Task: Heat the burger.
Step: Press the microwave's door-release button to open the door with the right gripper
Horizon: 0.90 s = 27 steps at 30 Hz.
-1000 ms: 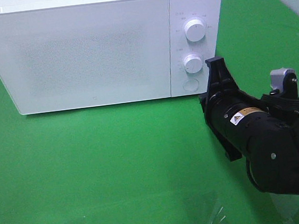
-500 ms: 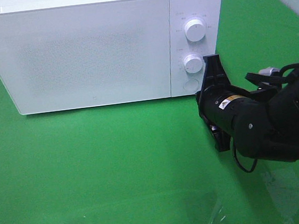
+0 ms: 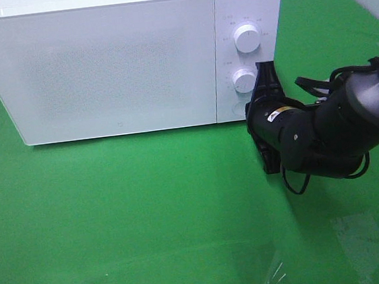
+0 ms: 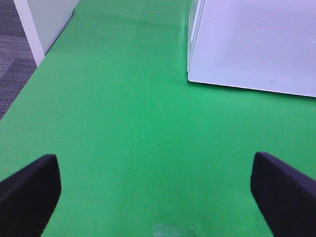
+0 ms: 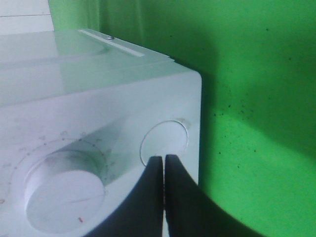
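The burger is out of view; nothing of it shows through the shut door of the white microwave [image 3: 100, 63]. My right gripper [image 3: 250, 110] is shut and empty, its tips against the microwave's control panel. In the right wrist view the closed fingertips [image 5: 163, 159] meet the lower rim of the round button [image 5: 168, 134], beside the lower knob [image 5: 64, 192]. From above, that lower knob [image 3: 244, 80] and the upper knob [image 3: 247, 38] sit above the gripper. My left gripper [image 4: 157, 197] is open over bare green cloth, with the microwave corner [image 4: 197, 74] ahead of it.
Green cloth [image 3: 149, 207] covers the table. A crinkled clear plastic sheet [image 3: 275, 279] lies at the front edge. In the left wrist view a white panel [image 4: 44, 19] and grey floor [image 4: 12, 59] border the table's far side.
The right arm swung left and up toward the control panel, bringing its shut fingertips to the round button. Microwave door stays shut.
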{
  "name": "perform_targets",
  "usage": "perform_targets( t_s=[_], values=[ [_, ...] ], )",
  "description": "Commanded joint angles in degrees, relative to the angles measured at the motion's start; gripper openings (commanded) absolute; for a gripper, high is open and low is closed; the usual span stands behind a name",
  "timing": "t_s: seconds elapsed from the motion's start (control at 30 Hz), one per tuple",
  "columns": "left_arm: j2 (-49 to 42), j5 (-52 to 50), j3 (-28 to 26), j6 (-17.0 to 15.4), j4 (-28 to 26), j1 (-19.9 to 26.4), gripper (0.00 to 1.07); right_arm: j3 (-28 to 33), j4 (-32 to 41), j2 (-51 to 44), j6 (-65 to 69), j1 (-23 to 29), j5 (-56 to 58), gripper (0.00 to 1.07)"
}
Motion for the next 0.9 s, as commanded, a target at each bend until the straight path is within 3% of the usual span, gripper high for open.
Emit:
perform_targets(
  t_s=[0.03, 0.6, 0.9],
  values=[
    [-0.3, -0.2, 0.1, -0.1, -0.3, 0.1, 0.97, -2.6, -1.8, 1.8, 0.3, -1.0, 1.4, 0.0],
    [-0.3, -0.2, 0.1, -0.1, -0.2, 0.1, 0.97, -8.3, -3.0, 6.8, 0.4, -3.0, 1.0, 0.0],
    [-0.3, -0.2, 0.1, -0.1, -0.2, 0.1, 0.97, -8.4, -2.2, 7.2, 0.6, -3.0, -6.8, 0.0]
  ],
)
